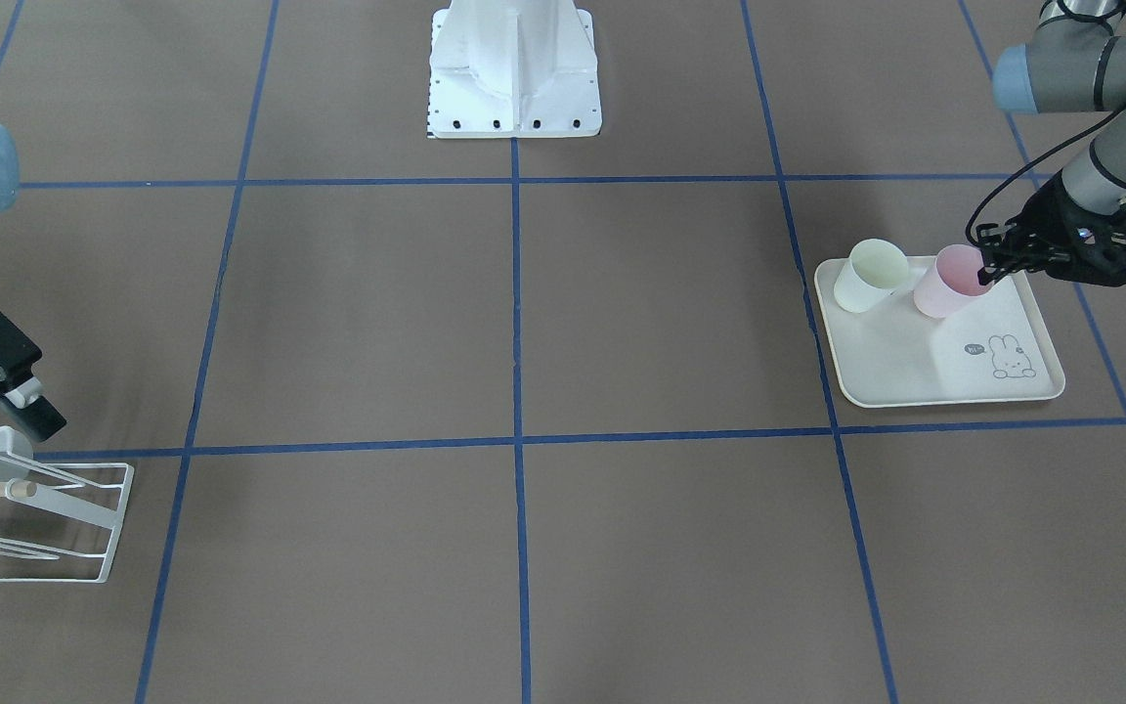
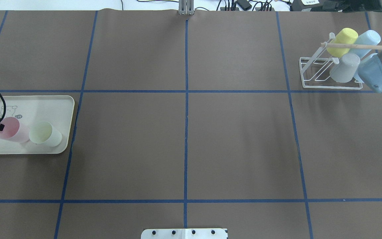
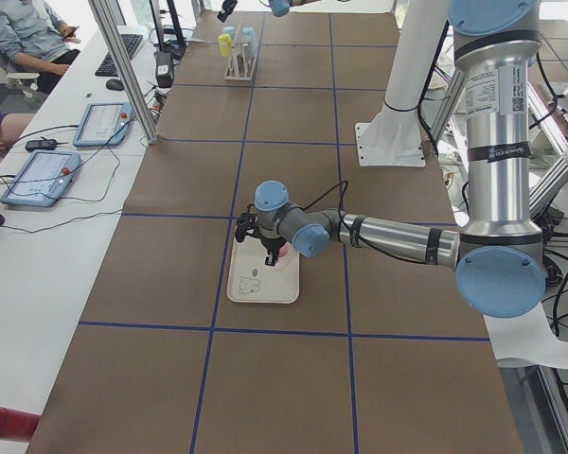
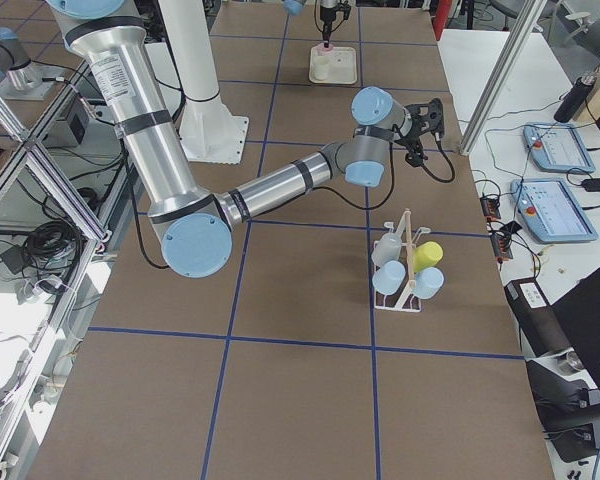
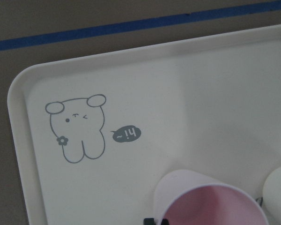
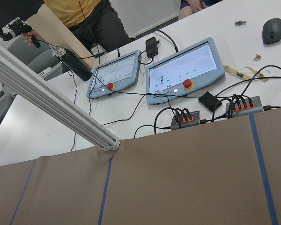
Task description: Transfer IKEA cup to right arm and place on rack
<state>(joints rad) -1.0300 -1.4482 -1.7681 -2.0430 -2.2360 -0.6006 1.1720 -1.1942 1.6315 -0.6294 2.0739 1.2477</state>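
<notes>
Your left gripper (image 1: 991, 262) sits at the rim of the pink cup (image 1: 949, 286), which is on the tray (image 1: 915, 383); the jaws pinch it. The right gripper (image 1: 1, 430), jaws spread and empty, hovers by the rack (image 1: 99, 528). Lift, hand-over and hanging all remain.

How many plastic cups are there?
6. On the cream tray: a pink cup and a pale green cup. On the white wire rack: a yellow cup, a grey cup, two light blue cups. More could hide behind them.
</notes>
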